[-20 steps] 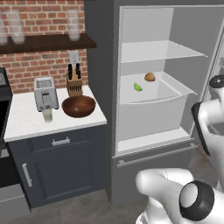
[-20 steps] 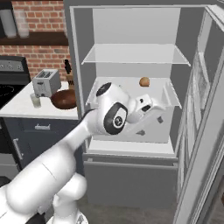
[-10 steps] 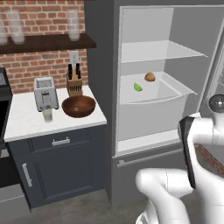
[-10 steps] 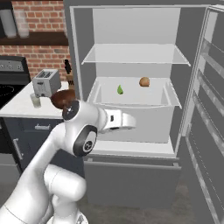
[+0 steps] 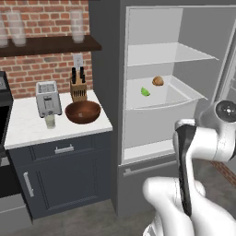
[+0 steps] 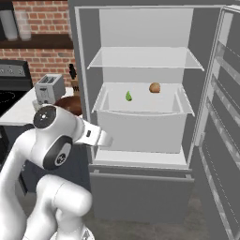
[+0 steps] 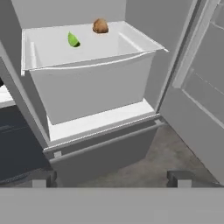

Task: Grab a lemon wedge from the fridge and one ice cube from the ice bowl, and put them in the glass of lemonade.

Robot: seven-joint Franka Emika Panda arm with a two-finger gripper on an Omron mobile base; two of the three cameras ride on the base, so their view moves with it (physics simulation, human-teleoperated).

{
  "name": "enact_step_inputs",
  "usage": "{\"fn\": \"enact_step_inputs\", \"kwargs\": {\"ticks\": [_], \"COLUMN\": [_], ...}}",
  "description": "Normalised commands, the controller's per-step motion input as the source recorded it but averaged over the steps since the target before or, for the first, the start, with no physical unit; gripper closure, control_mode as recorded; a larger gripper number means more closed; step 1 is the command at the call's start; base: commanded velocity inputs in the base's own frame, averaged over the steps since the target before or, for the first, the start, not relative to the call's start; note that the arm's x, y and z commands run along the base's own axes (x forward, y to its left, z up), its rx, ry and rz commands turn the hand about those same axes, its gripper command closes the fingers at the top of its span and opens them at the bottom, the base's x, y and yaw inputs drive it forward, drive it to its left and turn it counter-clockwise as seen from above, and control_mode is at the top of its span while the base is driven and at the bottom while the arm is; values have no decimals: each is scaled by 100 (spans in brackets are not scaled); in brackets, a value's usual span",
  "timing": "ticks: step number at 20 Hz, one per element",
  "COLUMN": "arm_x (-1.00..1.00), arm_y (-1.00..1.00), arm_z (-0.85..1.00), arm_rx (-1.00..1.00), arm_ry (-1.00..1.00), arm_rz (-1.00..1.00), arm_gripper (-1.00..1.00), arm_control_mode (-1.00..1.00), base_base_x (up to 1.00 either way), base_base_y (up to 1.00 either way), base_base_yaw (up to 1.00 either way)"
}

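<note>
lemon wedge (image 7: 73,40) | on open fridge (image 6: 140,140) shelf beside brown lump (image 7: 100,26) | claw (image 7: 109,177) apart, empty

Red brick wall (image 5: 41,69) behind a dark shelf (image 5: 50,44) (white counter (image 5: 27,126) below), grey floor (image 6: 201,220).

Open fridge (image 5: 175,69) beside a counter (image 5: 27,129), arm low at right.
The lemon wedge (image 5: 145,91) lies on a white shelf near a brown lump (image 5: 158,81). On the counter, the ice bowl (image 5: 83,112) sits beside the glass (image 5: 50,121), toaster (image 5: 48,98) and knife block (image 5: 79,88) behind.
</note>
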Motion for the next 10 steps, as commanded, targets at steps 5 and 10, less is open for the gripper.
{"fn": "enact_step_inputs", "kwargs": {"ticks": [5, 10], "arm_x": [-30, -8], "arm_y": [100, 72], "arm_z": [-12, -75], "arm_rx": [37, 23], "arm_ry": [1, 0], "arm_rz": [2, 15], "arm_gripper": [-100, -100], "arm_control_mode": [-100, -100], "base_base_x": [0, 0], "base_base_y": [0, 0], "base_base_yaw": [0, 0]}}
